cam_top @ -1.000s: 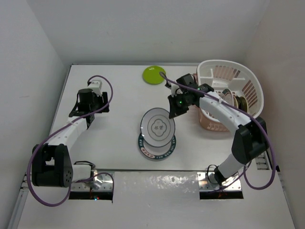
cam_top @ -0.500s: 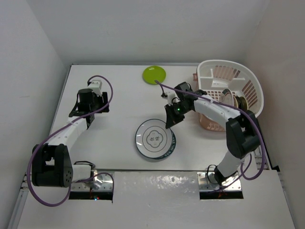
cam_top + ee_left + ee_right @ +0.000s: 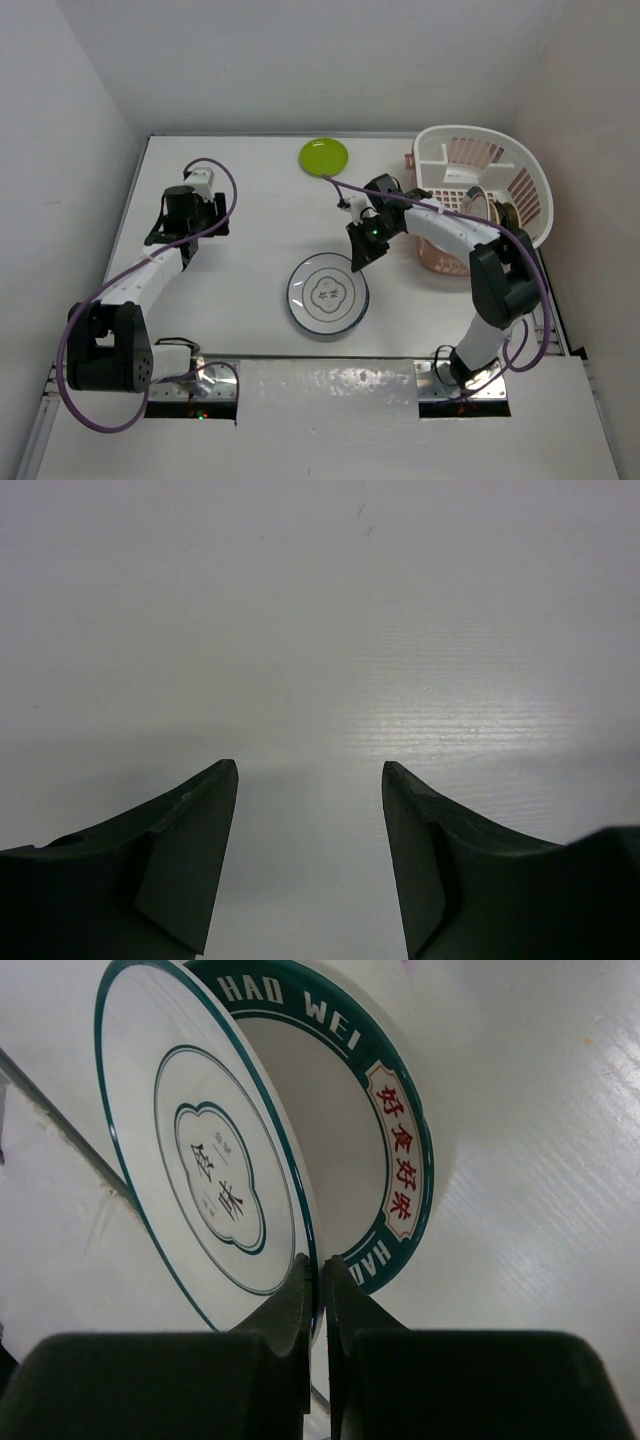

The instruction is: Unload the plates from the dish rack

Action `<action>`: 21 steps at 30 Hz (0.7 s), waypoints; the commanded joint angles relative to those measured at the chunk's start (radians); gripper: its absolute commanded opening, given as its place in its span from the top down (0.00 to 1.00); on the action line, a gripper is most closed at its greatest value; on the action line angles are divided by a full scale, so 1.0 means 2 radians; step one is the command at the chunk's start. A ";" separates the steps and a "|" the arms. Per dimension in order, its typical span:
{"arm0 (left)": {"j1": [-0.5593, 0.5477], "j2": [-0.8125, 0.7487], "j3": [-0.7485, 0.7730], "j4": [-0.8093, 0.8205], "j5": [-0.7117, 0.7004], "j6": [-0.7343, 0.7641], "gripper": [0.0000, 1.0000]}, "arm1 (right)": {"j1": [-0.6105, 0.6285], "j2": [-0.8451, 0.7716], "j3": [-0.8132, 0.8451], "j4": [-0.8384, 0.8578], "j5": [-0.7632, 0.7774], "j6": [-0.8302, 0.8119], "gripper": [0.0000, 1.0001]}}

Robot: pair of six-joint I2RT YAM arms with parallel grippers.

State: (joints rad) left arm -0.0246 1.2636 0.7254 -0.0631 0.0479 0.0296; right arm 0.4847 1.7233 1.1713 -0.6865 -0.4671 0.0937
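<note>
- While my right gripper [image 3: 320, 1263] pinches its rim, dark-rimmed white plate [image 3: 200, 1170] leans tilted over green-red-rimmed plate [image 3: 395, 1165], on table [image 3: 250, 200] near dish rack [image 3: 500, 160].
- I see left gripper [image 3: 310, 775] spread above table.

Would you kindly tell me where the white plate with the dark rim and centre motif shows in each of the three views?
Top external: the white dark-rimmed plate sits just below picture centre.
Left wrist: not in it.
Right wrist: the plate is left of centre, tilted, rim pinched.
Shared landmark: the right gripper, clamped on its upper-right rim from above.
</note>
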 commanded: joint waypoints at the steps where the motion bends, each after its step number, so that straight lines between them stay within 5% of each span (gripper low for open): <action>1: -0.004 -0.004 0.005 0.018 0.006 0.004 0.43 | -0.001 0.017 0.016 0.016 0.010 -0.015 1.00; 17: -0.004 -0.012 -0.005 0.018 -0.001 0.004 0.43 | -0.002 0.033 0.016 0.043 0.066 -0.017 0.98; 21: -0.004 -0.012 -0.008 0.020 -0.001 0.004 0.43 | -0.002 0.039 0.014 0.033 0.066 -0.020 0.83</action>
State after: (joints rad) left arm -0.0246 1.2633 0.7166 -0.0631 0.0448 0.0296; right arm 0.4801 1.7969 1.1809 -0.6266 -0.3645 0.0784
